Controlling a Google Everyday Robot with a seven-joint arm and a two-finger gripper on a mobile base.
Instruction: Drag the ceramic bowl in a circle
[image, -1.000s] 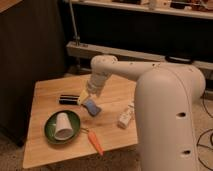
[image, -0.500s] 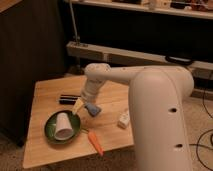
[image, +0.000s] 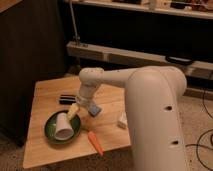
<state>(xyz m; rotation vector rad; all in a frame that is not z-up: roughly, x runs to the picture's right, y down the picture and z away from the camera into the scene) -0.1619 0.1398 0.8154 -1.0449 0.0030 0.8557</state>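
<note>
As I steer from afar, the arm has swung left from the blue object, bringing the end effector, jaws spread and empty, to the far right rim of the ceramic bowl at the desk's front left. Dragging has not begun. Round, the bowl sits flat, mouth up, with no long axis, a white cup inside.

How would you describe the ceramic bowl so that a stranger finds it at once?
Find the small wooden table beside the white robot arm, then the arm's tool, low over the table's middle. Below and left of the tool in the picture lies the bowl: shallow, round, dark green, with a white cup inside. Nothing else there is green or so wide.
</note>
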